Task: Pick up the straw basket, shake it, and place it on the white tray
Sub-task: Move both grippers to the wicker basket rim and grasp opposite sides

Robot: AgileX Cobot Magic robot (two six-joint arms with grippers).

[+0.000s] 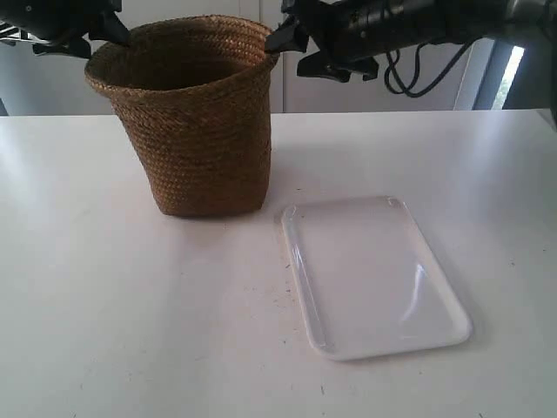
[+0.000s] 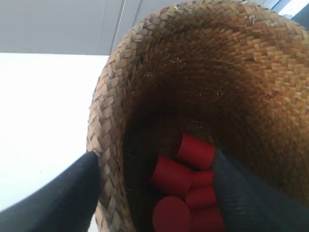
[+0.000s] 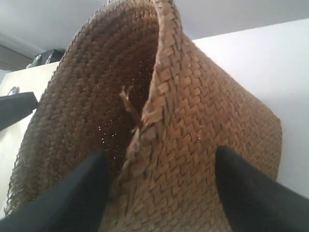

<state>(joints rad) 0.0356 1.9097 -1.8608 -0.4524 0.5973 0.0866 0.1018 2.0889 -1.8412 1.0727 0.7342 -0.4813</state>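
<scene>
The straw basket stands on the white table, just left of and behind the white tray, which lies flat with nothing on it. The gripper of the arm at the exterior view's left is at the basket's left rim. The other gripper is at the right rim. In the left wrist view my left gripper is open and straddles the braided rim, one finger outside and one inside. My right gripper is open too and straddles the opposite rim. Several red cylinders lie in the basket's bottom.
The white table reaches well in front of and beside the basket. A black cable hangs under the arm at the exterior view's right. Across the basket the other arm's finger shows in the right wrist view.
</scene>
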